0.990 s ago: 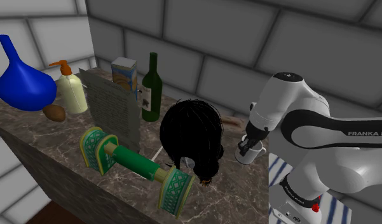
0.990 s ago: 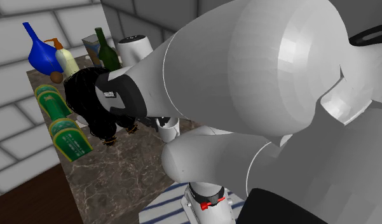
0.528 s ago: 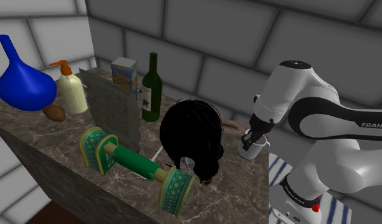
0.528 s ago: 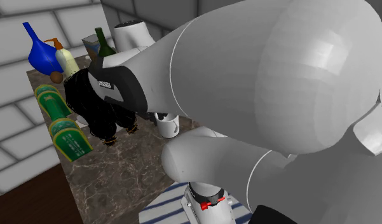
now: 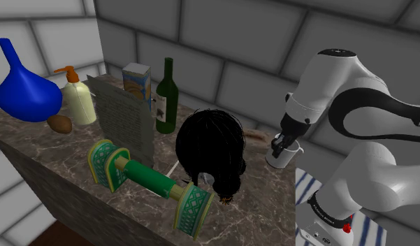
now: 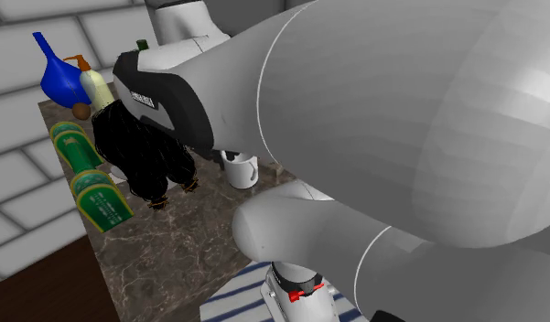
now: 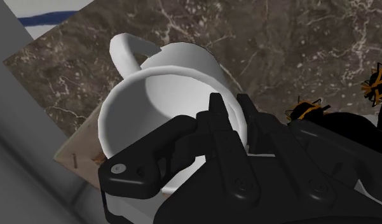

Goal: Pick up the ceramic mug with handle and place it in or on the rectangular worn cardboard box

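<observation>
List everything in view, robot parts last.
white handled mug: one, white, in the end effector.
blue long-necked vase: one, blue, shoulder view's far left.
cream pump bottle, orange top: one, cream, beside vase.
small brown oval thing: one, brown, before pump bottle.
flat grey upright panel: one, grey, mid-counter.
printed carton: one, pale, behind panel.
dark green wine bottle: one, green, beside carton.
shaggy black mass: one, black, counter centre.
green dumbbell-shaped thing, patterned ends: one, green, front edge.
marble countertop: one, dark brown, under all these.
striped cloth: one, blue-white, shoulder view's lower right.
white Franka arm: one, white, shoulder view's right.
black end effector: one, black, shut on mug's rim.
</observation>
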You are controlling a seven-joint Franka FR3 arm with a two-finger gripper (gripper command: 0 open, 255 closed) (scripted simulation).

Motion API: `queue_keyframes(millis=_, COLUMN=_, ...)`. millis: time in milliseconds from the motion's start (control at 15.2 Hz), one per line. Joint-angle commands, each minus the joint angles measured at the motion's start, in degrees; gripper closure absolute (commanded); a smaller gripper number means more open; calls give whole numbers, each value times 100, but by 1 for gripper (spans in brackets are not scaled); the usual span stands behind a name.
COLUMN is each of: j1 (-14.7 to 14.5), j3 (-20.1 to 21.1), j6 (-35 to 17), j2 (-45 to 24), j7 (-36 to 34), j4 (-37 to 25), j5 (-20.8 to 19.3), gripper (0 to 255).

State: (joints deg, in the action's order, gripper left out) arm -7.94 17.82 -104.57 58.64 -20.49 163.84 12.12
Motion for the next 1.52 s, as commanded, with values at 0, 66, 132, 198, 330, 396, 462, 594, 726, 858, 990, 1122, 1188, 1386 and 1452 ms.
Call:
queue_keyframes(millis=0, j1=21, j3=-29, j6=160, j2=-4, j7=-6, j4=-165, j5=-35, gripper=255)
queue_keyframes(millis=66, j1=32, j3=-49, j6=240, j2=4, j7=-3, j4=-238, j5=-56, gripper=255)
queue_keyframes(millis=132, j1=43, j3=-69, j6=318, j2=10, j7=-1, j4=-311, j5=-76, gripper=255)
queue_keyframes(millis=198, j1=53, j3=-88, j6=396, j2=14, j7=2, j4=-385, j5=-96, gripper=255)
queue_keyframes(millis=330, j1=73, j3=-126, j6=548, j2=17, j7=6, j4=-536, j5=-134, gripper=255)
queue_keyframes(millis=396, j1=83, j3=-144, j6=622, j2=15, j7=9, j4=-612, j5=-152, gripper=255)
queue_keyframes(millis=462, j1=93, j3=-162, j6=696, j2=12, j7=11, j4=-689, j5=-170, gripper=255)
queue_keyframes(millis=594, j1=113, j3=-196, j6=840, j2=2, j7=15, j4=-846, j5=-205, gripper=255)
queue_keyframes(millis=726, j1=131, j3=-229, j6=982, j2=-15, j7=19, j4=-1005, j5=-239, gripper=255)
queue_keyframes(millis=858, j1=149, j3=-260, j6=1121, j2=-38, j7=22, j4=-1168, j5=-271, gripper=255)
queue_keyframes(millis=990, j1=167, j3=-290, j6=1258, j2=-65, j7=25, j4=-1333, j5=-301, gripper=255)
queue_keyframes(millis=1122, j1=258, j3=-385, j6=1204, j2=-245, j7=132, j4=-1456, j5=-408, gripper=255)
queue_keyframes(millis=1188, j1=341, j3=-470, j6=1121, j2=-422, j7=233, j4=-1549, j5=-503, gripper=255)
queue_keyframes(millis=1386, j1=568, j3=-706, j6=893, j2=-972, j7=517, j4=-1868, j5=-762, gripper=255)
queue_keyframes(millis=1452, j1=636, j3=-779, j6=825, j2=-1159, j7=604, j4=-1988, j5=-841, gripper=255)
